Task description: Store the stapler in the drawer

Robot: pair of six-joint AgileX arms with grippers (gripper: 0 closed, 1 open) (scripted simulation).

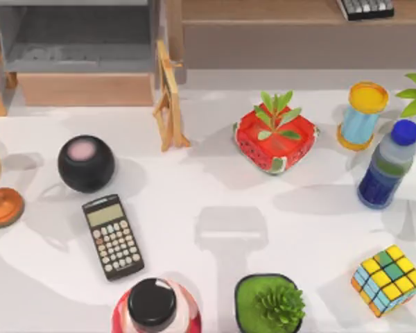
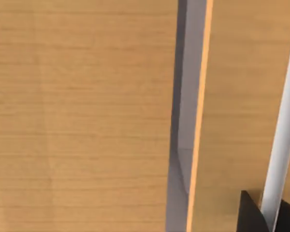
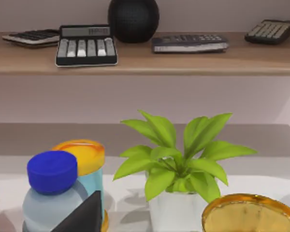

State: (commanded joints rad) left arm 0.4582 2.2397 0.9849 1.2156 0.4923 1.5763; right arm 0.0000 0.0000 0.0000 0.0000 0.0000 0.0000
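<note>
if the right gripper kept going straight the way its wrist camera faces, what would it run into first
Probably the blue-capped bottle right ahead of the right gripper's dark fingertip, with the yellow-lidded jar just behind it. The leafy plant stands beside that line; depth is hard to judge.

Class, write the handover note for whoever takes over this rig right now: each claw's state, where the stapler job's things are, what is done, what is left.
Left claw: close against a tan wooden panel; grip state cannot be told.
Right claw: by the blue-capped clear bottle, facing the long brown wooden shelf; grip state cannot be told.
Wide shallow drawer with grey interior and tan front: pulled open at the top view's upper left.
Done: drawer is open.
Left: these pictures do not settle whether the small glossy red stapler is inside; check that first, then probably push the drawer shut.
</note>
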